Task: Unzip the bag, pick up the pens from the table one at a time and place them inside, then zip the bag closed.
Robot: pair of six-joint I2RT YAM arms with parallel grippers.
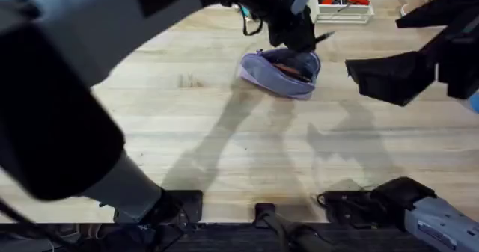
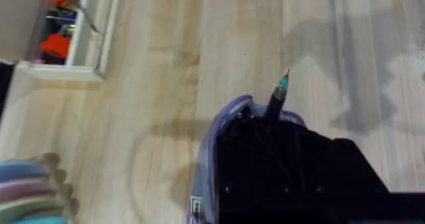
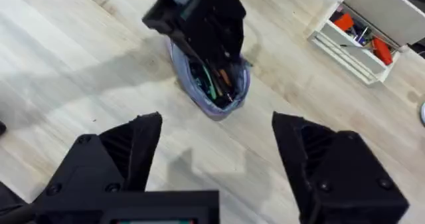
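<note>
The lavender bag (image 1: 278, 74) lies at the back middle of the table (image 1: 224, 132), its top gaping open with dark and coloured items inside (image 3: 214, 84). My left gripper (image 1: 301, 37) hangs right over the bag's opening, shut on a slim black pen (image 2: 277, 96) whose greenish tip pokes out past the fingers. The right wrist view has the same gripper (image 3: 211, 48) directly above the bag. My right gripper (image 1: 367, 74) hovers to the right of the bag, open and holding nothing, its fingers (image 3: 133, 141) spread wide.
A white rack (image 1: 344, 5) with red tools stands at the back right, close behind the bag. A pastel striped object (image 2: 26, 191) lies near the rack. A black object (image 1: 359, 201) sits at the table's front right edge.
</note>
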